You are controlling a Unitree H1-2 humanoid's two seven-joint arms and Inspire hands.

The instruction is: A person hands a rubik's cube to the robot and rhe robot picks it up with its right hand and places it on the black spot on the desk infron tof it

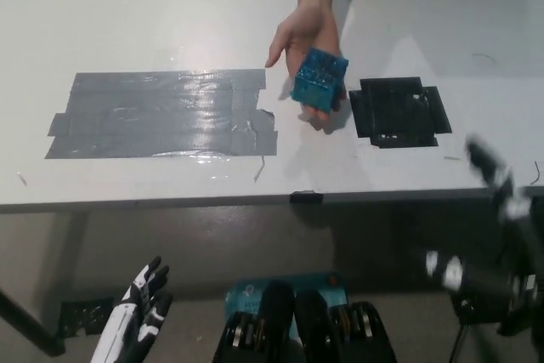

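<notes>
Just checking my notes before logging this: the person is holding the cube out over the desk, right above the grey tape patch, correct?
Not quite. The head view shows the person's hand holding the cube over the desk, but between the grey tape patch and the black spot, nearer the black spot, not above the grey tape.
</notes>
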